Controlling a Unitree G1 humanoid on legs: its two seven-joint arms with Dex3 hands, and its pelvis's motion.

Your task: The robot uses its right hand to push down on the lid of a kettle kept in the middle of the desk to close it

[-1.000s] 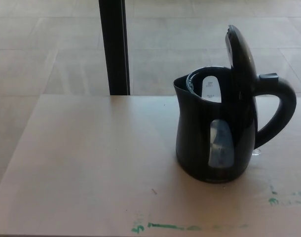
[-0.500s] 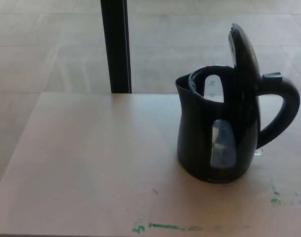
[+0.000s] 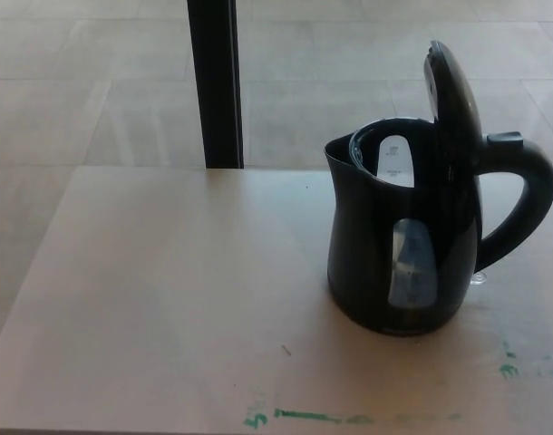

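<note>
A black electric kettle (image 3: 403,245) stands upright on the light wooden desk (image 3: 168,299), right of centre. Its lid (image 3: 451,91) is swung up and stands nearly vertical above the rim, leaving the mouth uncovered. The spout faces left and the handle (image 3: 521,199) curves out to the right. A clear water window shows on the kettle's front. Neither of my hands appears in the head view.
A black vertical post (image 3: 215,82) rises behind the desk's far edge, left of the kettle. Green paint marks (image 3: 313,417) streak the desk near its front edge. Beyond the desk lies a tiled floor (image 3: 77,91).
The whole picture has drifted slightly right and up, so the camera has moved. The kettle and its lid stand as before.
</note>
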